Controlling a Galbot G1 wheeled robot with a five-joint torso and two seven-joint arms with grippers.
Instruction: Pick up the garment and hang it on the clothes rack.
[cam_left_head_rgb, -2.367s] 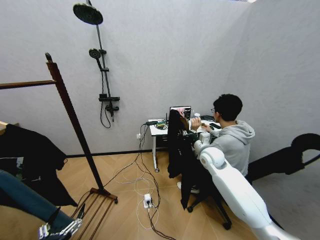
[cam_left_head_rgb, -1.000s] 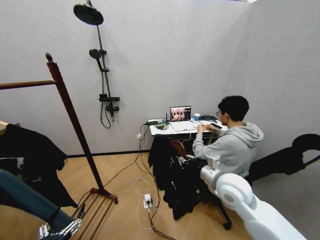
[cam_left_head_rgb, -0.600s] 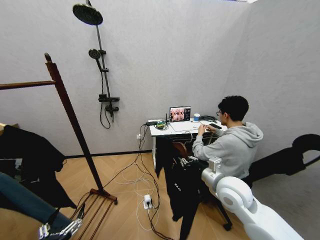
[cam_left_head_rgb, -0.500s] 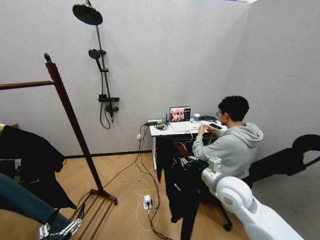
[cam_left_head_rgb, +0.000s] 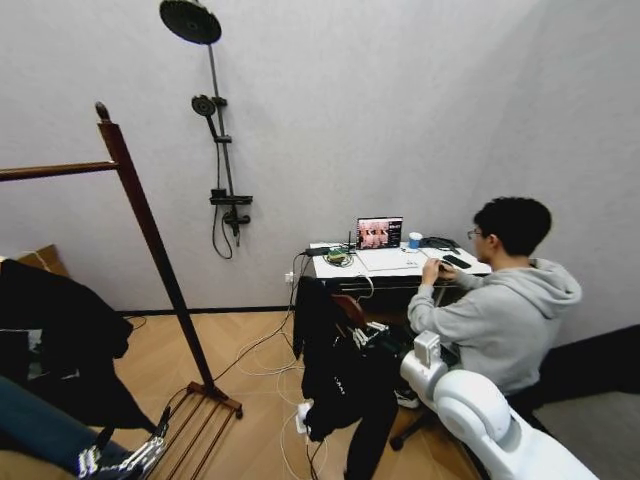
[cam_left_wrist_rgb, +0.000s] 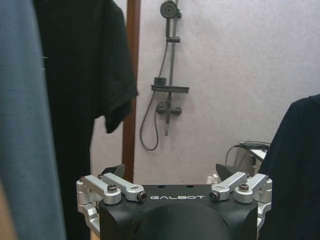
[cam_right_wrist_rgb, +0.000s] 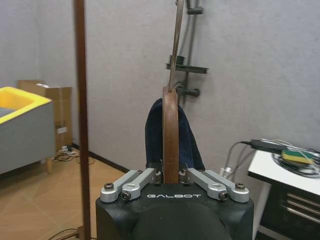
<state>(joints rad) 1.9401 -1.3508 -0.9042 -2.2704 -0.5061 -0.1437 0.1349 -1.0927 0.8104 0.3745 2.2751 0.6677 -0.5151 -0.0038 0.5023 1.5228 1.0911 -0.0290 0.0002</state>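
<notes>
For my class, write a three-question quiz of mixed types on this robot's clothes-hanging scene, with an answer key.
1. True or false: the right pincer is shut on the garment's wooden hanger.
2. Multiple choice: the left pincer is A) open and holding nothing, B) shut on the rail, C) gripping a sleeve.
3. Fill in: the garment hangs from the right pincer, apart from the clothes rack, in front of the ____ with the laptop.

Key: 1 true; 2 A; 3 desk.
</notes>
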